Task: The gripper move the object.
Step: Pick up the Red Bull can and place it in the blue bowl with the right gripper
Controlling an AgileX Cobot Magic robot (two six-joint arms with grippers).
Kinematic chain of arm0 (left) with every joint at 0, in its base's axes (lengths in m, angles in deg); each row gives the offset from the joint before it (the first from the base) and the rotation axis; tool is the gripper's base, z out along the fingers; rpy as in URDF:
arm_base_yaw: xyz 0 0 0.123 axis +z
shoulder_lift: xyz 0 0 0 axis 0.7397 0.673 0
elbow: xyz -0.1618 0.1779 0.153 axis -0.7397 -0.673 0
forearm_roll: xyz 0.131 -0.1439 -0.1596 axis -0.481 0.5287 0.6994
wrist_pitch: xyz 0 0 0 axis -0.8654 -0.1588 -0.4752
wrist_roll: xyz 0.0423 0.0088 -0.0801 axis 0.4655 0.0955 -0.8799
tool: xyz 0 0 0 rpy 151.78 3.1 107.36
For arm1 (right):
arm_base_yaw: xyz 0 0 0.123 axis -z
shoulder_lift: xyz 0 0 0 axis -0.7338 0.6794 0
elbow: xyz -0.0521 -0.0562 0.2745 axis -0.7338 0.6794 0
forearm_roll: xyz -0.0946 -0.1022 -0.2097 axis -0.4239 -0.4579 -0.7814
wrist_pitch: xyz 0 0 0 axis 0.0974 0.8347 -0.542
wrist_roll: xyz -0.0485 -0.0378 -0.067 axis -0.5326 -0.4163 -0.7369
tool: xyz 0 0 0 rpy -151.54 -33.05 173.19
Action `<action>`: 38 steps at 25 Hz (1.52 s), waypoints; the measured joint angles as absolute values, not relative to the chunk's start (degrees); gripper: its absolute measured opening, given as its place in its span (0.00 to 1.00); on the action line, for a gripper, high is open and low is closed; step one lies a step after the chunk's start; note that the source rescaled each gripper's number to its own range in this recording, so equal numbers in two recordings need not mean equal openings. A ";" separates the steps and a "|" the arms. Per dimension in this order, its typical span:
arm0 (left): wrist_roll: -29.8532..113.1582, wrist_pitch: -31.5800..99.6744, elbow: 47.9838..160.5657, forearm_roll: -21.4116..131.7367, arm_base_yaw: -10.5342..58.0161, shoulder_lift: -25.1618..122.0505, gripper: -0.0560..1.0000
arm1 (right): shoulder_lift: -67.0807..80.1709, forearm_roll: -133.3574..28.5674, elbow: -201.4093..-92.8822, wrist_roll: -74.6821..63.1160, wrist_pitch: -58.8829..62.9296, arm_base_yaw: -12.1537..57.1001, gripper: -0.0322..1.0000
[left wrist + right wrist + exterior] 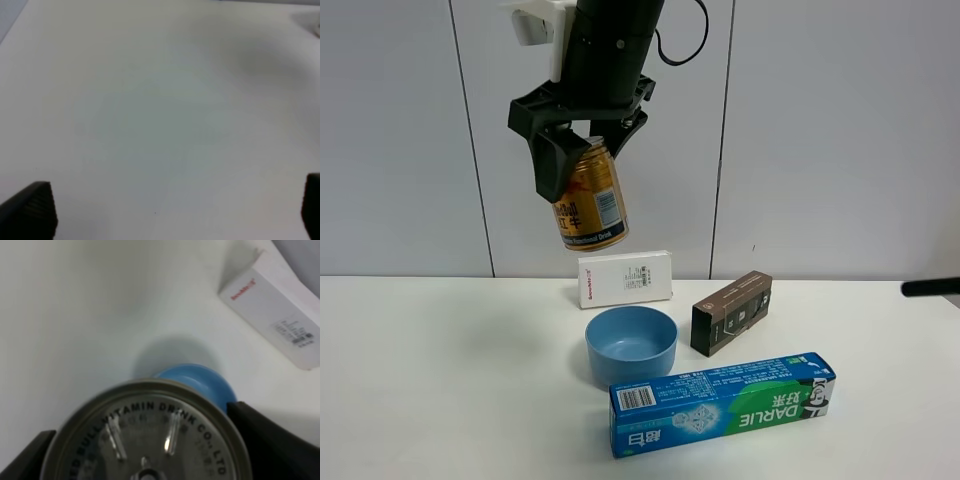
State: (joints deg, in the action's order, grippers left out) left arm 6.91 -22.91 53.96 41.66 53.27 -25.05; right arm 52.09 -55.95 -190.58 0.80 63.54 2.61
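My right gripper (pixel 582 150) hangs high above the table, shut on the object, a gold-yellow drink can (pixel 592 200) with dark lettering and a blue patch. The can tilts in the jaws, well above the white box and the blue bowl. In the right wrist view the can's silver top (pixel 150 435) fills the lower part, between the two black fingers (pixel 272 440) of the right gripper (pixel 145 455). My left gripper (pixel 170 210) is open over bare white table, with only its two fingertips (pixel 30 210) showing. It does not show in the exterior view.
On the white table (pixel 440 380) stand a blue bowl (pixel 631 345) (pixel 205 380), a white box (pixel 625 279) (pixel 280 315) behind it, a dark brown box (pixel 732 313) to its right and a blue-green toothpaste box (pixel 720 402) in front. A black bar (pixel 930 287) pokes in at the right edge.
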 joint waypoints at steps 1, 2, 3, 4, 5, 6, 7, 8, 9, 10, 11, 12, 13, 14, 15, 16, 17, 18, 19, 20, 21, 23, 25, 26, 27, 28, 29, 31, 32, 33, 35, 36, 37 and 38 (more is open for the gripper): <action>6.91 -22.91 53.96 41.66 53.27 -25.05 1.00 | 51.72 -54.55 -190.58 0.87 63.54 2.61 0.03; 6.91 -22.91 53.96 41.66 53.27 -25.05 1.00 | 51.39 -53.50 -190.52 1.13 63.47 2.61 0.03; 6.91 -22.91 53.96 41.66 53.27 -25.05 1.00 | 50.74 -52.66 -190.52 1.33 63.11 2.61 0.03; 6.91 -22.91 53.96 41.66 53.27 -25.05 1.00 | 50.06 -52.16 -190.42 1.94 62.08 2.61 0.03; 6.91 -22.91 53.96 41.66 53.27 -25.05 1.00 | 49.30 -52.10 -190.42 2.61 60.71 2.61 0.03; 6.91 -22.91 53.96 41.66 53.27 -25.05 1.00 | 48.66 -52.58 -190.42 3.55 59.76 2.61 0.03; 6.91 -22.91 53.96 41.66 53.27 -25.05 1.00 | 47.99 -53.71 -190.42 4.79 59.19 2.61 0.03; 6.91 -22.91 53.96 41.66 53.27 -25.05 1.00 | 47.48 -55.46 -190.42 6.22 59.31 2.61 0.03; 6.91 -22.91 53.96 41.66 53.27 -25.05 1.00 | 47.22 -57.27 -190.42 7.52 60.26 2.61 0.03; 6.91 -22.91 53.96 41.66 53.27 -25.05 1.00 | 47.00 -59.78 -190.42 9.20 61.55 2.61 0.03; 6.91 -22.91 53.96 41.66 53.27 -25.05 1.00 | 46.98 -62.22 -190.42 10.33 62.99 2.61 0.03; 6.91 -22.91 53.96 41.66 53.27 -25.05 1.00 | 46.98 -64.19 -190.42 10.92 63.72 2.61 0.03; 6.91 -22.91 53.96 41.66 53.27 -25.05 1.00 | 46.85 -65.29 -190.42 11.30 63.98 2.65 0.03; 6.91 -22.91 53.96 41.66 53.27 -25.05 1.00 | 46.49 -65.83 -190.42 11.35 63.98 2.73 0.03; 6.91 -22.91 53.96 41.35 53.27 -25.05 1.00 | 45.72 -65.89 -190.42 11.40 63.98 2.73 0.03; 6.91 -22.91 53.96 41.36 53.27 -25.05 1.00 | 44.86 -65.77 -190.42 11.47 63.98 2.73 0.03; 6.91 -22.91 53.96 41.36 53.27 -25.05 1.00 | 43.42 -65.46 -190.35 11.55 63.98 2.73 0.03; 6.91 -22.91 53.96 41.36 53.27 -25.05 1.00 | 41.70 -65.00 -190.35 11.73 63.98 2.73 0.03; 6.91 -22.91 53.96 41.36 53.27 -25.05 1.00 | 39.73 -64.70 -190.35 11.74 63.98 2.73 0.03; 6.91 -22.91 53.96 41.36 53.27 -25.05 1.00 | 37.94 -64.31 -190.35 11.79 63.98 2.73 0.03; 6.91 -22.91 53.96 41.36 53.27 -25.05 1.00 | 35.75 -63.92 -190.35 11.85 63.98 2.73 0.03; 6.91 -22.91 53.96 41.36 53.27 -25.05 1.00 | 31.46 -63.78 -190.35 11.90 63.98 2.73 0.03; 6.91 -22.91 53.96 41.36 53.27 -25.05 1.00 | 27.77 -63.86 -190.28 12.36 63.98 2.73 0.03; 6.91 -22.91 53.96 41.36 53.27 -25.05 1.00 | 25.83 -63.86 -189.93 12.66 63.98 2.73 0.03; 6.91 -22.91 53.96 41.36 53.27 -25.05 1.00 | 24.13 -63.90 -189.18 12.85 63.98 2.73 0.03; 6.91 -22.91 53.96 41.36 53.27 -25.05 1.00 | 22.08 -63.97 -188.22 13.06 63.98 2.73 0.03; 6.91 -22.91 53.96 41.36 53.27 -25.05 1.00 | 20.13 -64.02 -186.68 13.47 63.98 2.67 0.03; 6.91 -22.91 53.96 41.36 53.27 -25.05 1.00 | 17.01 -64.07 -182.23 14.21 63.98 2.63 0.03; 6.91 -22.91 53.96 41.36 53.27 -25.05 1.00 | 15.72 -64.07 -179.89 14.31 63.98 2.63 0.03; 6.91 -22.91 53.96 41.36 53.27 -25.05 1.00 | 14.82 -64.08 -176.77 14.31 63.98 2.63 0.03; 6.91 -22.91 53.96 41.36 53.27 -25.05 1.00 | 14.21 -64.08 -170.61 14.25 63.29 2.63 0.03; 6.91 -22.91 53.96 41.36 53.27 -25.05 1.00 | 14.21 -64.02 -167.01 14.14 61.28 2.63 0.03; 6.91 -22.91 53.96 41.36 53.27 -25.05 1.00 | 14.36 -63.94 -163.29 14.07 57.76 2.63 0.03; 6.91 -22.91 53.96 41.36 53.27 -25.05 1.00 | 14.58 -63.94 -159.70 14.07 54.15 2.63 0.03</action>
State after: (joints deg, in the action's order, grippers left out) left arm 6.91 -22.91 53.96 41.36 53.27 -25.05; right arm 14.58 -63.94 -159.70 14.07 54.15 2.63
